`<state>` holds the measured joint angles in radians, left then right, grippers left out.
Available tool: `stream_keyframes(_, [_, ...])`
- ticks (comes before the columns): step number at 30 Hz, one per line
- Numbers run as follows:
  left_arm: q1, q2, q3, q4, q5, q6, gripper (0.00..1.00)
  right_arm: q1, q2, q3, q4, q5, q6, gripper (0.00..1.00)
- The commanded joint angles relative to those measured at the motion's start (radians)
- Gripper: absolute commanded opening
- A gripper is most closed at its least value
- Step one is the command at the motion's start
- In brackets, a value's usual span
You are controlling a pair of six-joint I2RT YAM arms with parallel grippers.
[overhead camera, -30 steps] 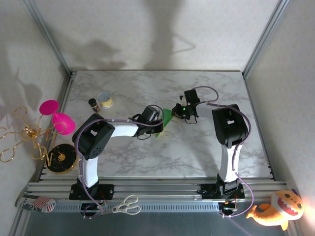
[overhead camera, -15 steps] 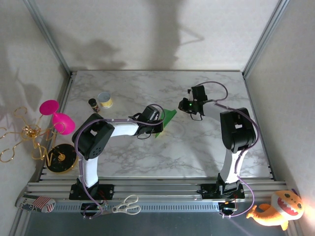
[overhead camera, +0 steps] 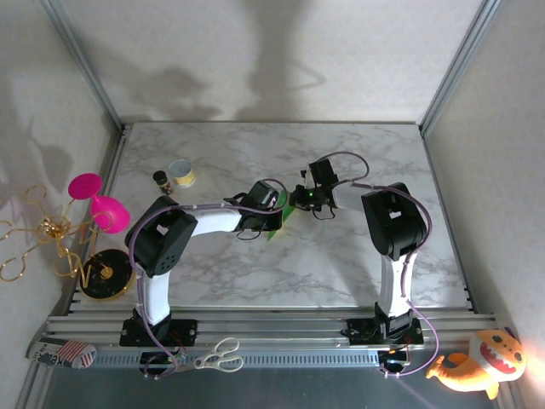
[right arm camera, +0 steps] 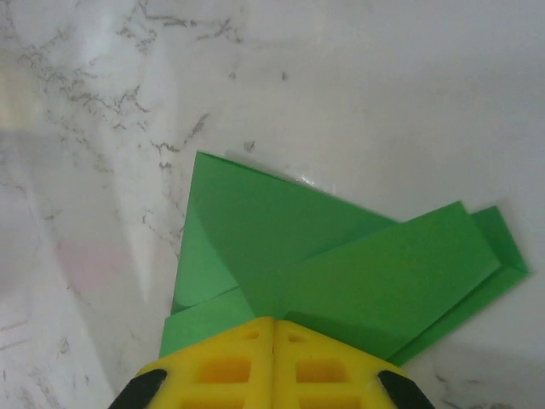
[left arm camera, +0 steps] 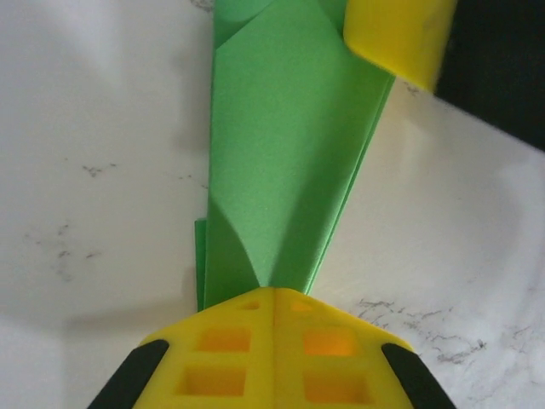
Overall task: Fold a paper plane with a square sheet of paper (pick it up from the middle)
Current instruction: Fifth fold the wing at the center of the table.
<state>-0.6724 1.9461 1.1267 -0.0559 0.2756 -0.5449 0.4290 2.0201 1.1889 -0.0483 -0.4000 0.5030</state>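
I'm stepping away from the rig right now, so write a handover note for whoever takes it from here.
Grippers: the left gripper is shut on one end of the paper. The right gripper is shut on the other end.
Where: the paper is at the middle of the table, stretched between the two wrists.
Done: the sheet is already folded into a narrow, layered shape with slanted creases.
Left: it does not yet look like a finished dart. The last folds and the release remain.
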Motion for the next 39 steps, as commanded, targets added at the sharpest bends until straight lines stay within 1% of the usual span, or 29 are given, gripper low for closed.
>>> stream_keyframes(1, [-0.006,-0.033,0.037,-0.027,0.034,0.017,0.02,0.000,0.041,0.019,-0.067,0.034,-0.019,0.08])
stream_keyframes(3, [0.002,-0.029,0.047,0.008,0.046,0.007,0.07,-0.001,0.048,0.021,-0.085,0.048,-0.023,0.08])
stream_keyframes(5, [0.012,-0.009,0.057,0.039,0.061,0.000,0.08,0.000,0.054,0.021,-0.096,0.058,-0.024,0.08])
stream_keyframes(13, [0.019,0.093,0.103,0.056,0.115,-0.007,0.03,-0.002,0.064,0.022,-0.114,0.070,-0.020,0.07])
stream_keyframes(19, [0.019,0.122,0.078,0.003,0.077,0.011,0.00,-0.002,0.074,0.030,-0.131,0.085,-0.011,0.07])
stream_keyframes(26, [-0.011,0.044,-0.059,-0.036,0.091,0.028,0.00,-0.002,0.100,0.057,-0.176,0.131,0.003,0.07])
stream_keyframes(31, [-0.031,-0.049,-0.188,-0.044,0.106,0.007,0.00,-0.002,0.112,0.066,-0.181,0.133,0.008,0.06])
stream_keyframes(39, [-0.037,-0.163,-0.320,-0.102,0.087,0.013,0.00,-0.003,0.111,0.070,-0.185,0.129,0.005,0.06])
